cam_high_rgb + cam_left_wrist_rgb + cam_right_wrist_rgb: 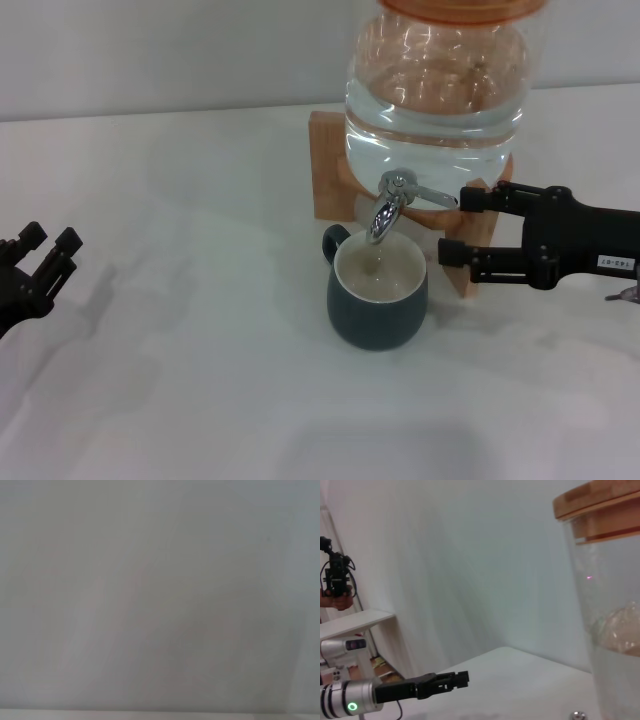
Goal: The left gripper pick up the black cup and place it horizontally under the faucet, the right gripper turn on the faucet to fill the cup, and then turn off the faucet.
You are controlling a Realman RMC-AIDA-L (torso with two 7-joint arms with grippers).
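right pincer (458, 226) open and empty beside faucet (392, 203), lever tip just off its upper finger, pointing at it; cup (378, 293) under spout; left pincer (45, 262) open, parked far off.

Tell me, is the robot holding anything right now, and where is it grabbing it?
Nothing is held. The left tool is open, far from the black cup. The right tool is open around the tip of the faucet lever, not clamped.

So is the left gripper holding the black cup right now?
No: in the head view the left gripper sits off at the table's left edge, open and empty, while the black cup stands alone under the faucet.
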